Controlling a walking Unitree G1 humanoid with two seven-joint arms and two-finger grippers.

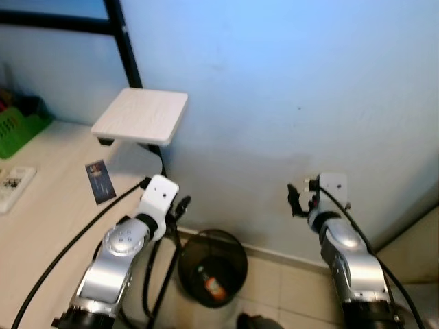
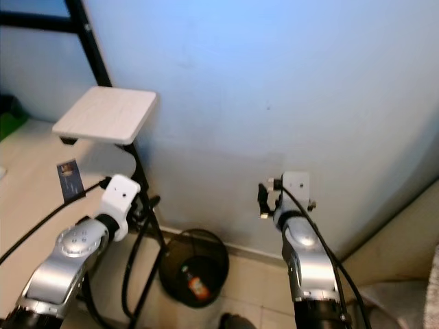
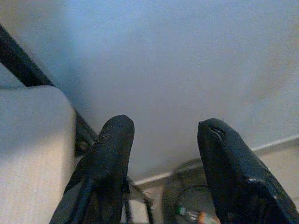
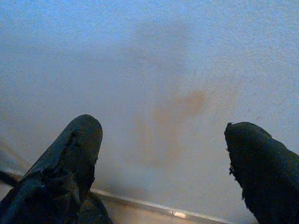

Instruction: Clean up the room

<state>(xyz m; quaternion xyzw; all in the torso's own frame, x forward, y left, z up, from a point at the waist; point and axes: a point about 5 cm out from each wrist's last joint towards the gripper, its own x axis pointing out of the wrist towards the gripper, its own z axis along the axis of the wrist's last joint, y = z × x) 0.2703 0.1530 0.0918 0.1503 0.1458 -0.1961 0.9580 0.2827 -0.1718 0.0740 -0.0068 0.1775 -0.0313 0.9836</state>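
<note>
A round black waste bin (image 1: 230, 255) stands on the tiled floor against the pale blue wall, between my two arms. In it lies a small bottle (image 1: 211, 284) with an orange label; the bottle (image 3: 191, 215) also appears in the left wrist view. My left gripper (image 1: 181, 205) hangs above the bin's left rim, open and holding nothing, its fingers (image 3: 114, 140) pointing at the wall. My right gripper (image 1: 295, 199) is raised to the right of the bin and close to the wall, open wide and holding nothing, with one finger (image 4: 79, 140) in front of bare wall.
A small white wooden board (image 1: 140, 115) sits on a black stand (image 1: 127, 41) just beyond my left arm. Further left, a beige tabletop (image 1: 48, 219) carries a dark card (image 1: 101, 181), a white flat item (image 1: 14, 186) and a green basket (image 1: 17, 129). Black cables (image 1: 154, 274) hang beside the bin.
</note>
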